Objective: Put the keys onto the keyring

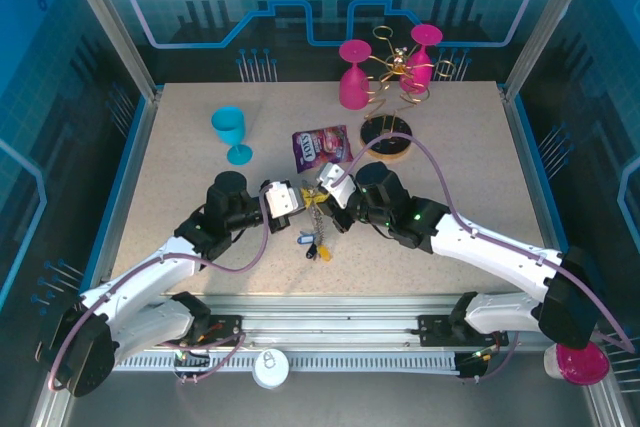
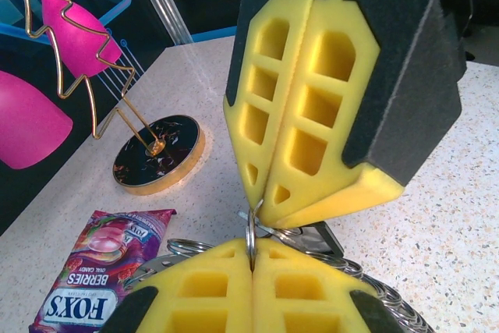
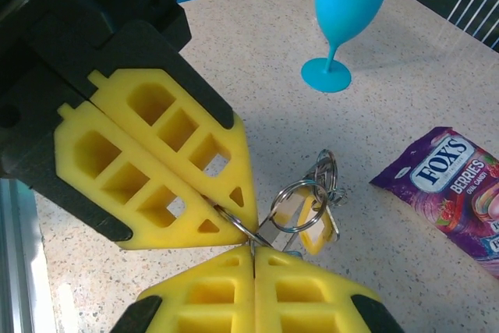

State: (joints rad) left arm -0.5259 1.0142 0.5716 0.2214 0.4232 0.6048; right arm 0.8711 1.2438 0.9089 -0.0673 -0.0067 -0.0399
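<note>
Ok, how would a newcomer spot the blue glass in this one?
Look at the speckled table, left half, toward the back. A goblet stands upright there alone. It is turquoise; the other two goblets are pink and sit by the gold wire rack at the back.

Thin grey keyring [image 3: 273,210] hangs pinched; yellow-tagged keys [image 3: 316,228] apparently threaded on it.

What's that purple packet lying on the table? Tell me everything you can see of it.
The packet is a small glossy purple pouch, plastic film by its look. Dark blue letters on white read FOX'S, with BERRIES and OVAL CANDY below, beside pictured red berries. It lies face up and askew on the speckled table, between the blue goblet and the rack's round black base. Nothing lies on top of it.
</note>
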